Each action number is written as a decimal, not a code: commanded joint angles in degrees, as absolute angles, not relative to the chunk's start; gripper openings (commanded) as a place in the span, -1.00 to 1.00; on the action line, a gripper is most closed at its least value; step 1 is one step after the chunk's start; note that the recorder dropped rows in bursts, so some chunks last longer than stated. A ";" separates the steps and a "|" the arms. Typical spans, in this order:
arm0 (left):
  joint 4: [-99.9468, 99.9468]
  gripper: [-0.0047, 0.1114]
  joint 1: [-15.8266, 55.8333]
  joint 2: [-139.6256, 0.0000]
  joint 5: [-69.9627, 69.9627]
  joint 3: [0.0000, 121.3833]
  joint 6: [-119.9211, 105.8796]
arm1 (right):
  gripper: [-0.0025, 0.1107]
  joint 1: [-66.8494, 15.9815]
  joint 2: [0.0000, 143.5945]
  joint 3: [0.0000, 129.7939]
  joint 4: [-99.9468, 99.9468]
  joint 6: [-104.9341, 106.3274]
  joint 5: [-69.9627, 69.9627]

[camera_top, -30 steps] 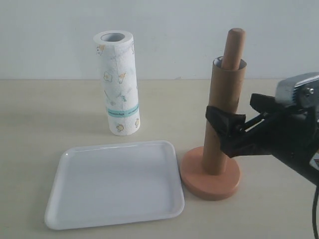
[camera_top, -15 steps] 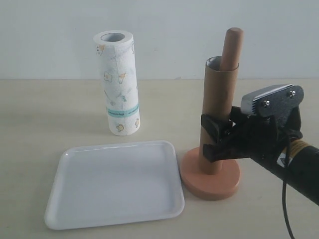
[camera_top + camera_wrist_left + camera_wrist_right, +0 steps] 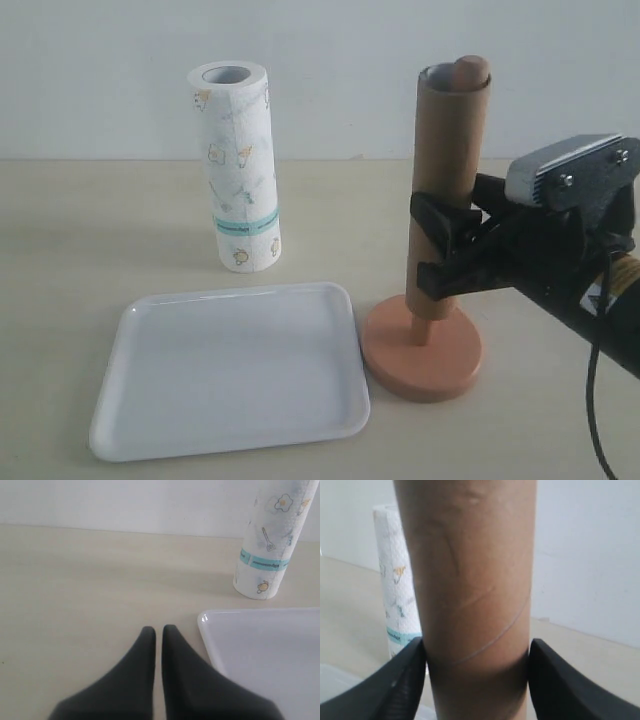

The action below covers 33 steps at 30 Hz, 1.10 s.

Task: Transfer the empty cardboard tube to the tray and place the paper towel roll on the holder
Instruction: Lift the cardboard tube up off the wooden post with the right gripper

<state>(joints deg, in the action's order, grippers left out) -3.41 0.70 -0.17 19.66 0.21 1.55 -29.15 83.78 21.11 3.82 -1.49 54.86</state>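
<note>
The brown cardboard tube [image 3: 450, 165] stands around the dowel of the terracotta holder [image 3: 423, 350], raised so only the dowel's tip shows at its top and bare post shows below it. My right gripper [image 3: 437, 245] is shut on the tube's lower part, a finger pressed on each side, as the right wrist view shows with the tube [image 3: 470, 595] filling the gap. The white paper towel roll [image 3: 238, 165] stands upright behind the white tray [image 3: 230, 370]. My left gripper [image 3: 156, 630] is shut on nothing, well above the table beside the tray's corner [image 3: 210, 622].
The beige table runs back to a pale wall. The tray lies just left of the holder's round base, almost touching it. The paper towel roll [image 3: 267, 545] stands just beyond the tray's far edge.
The right gripper closed on the cardboard tube and lifted it up along the dowel; more of the dowel's tip showed above the tube before, and bare post now shows beneath it.
</note>
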 commanded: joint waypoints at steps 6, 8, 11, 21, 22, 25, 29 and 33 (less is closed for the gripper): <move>-3.35 -0.85 1.23 0.00 19.42 0.00 1.48 | -0.96 -29.22 69.51 21.36 4.21 -0.71 47.53; -3.35 -0.85 1.23 0.00 19.42 0.00 1.48 | -0.96 -29.22 66.45 21.36 4.21 -0.71 46.68; -3.35 -0.85 1.23 0.00 19.42 0.00 1.48 | -0.96 -29.22 61.65 21.36 4.44 -1.00 45.63; -3.35 -0.85 1.23 0.00 19.42 0.00 1.48 | -0.96 -29.22 48.42 21.48 4.44 -1.40 45.25; -3.35 -0.85 1.23 0.00 19.42 0.00 1.48 | -0.96 -29.22 47.35 21.93 4.44 -1.28 44.58; -3.35 -0.85 1.23 0.00 19.42 0.00 1.48 | -0.96 -29.22 45.06 24.76 5.07 -1.28 40.63; -3.35 -0.85 1.23 0.00 19.42 0.00 1.48 | -0.96 -29.22 43.42 30.90 8.52 -2.92 35.20; -3.35 -0.85 1.23 0.00 19.42 0.00 1.48 | -0.96 -29.22 42.95 37.58 10.09 -4.11 29.35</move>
<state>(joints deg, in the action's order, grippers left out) -3.41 0.70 -0.17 19.66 0.21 1.55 -29.15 43.53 33.64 8.52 -3.38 33.13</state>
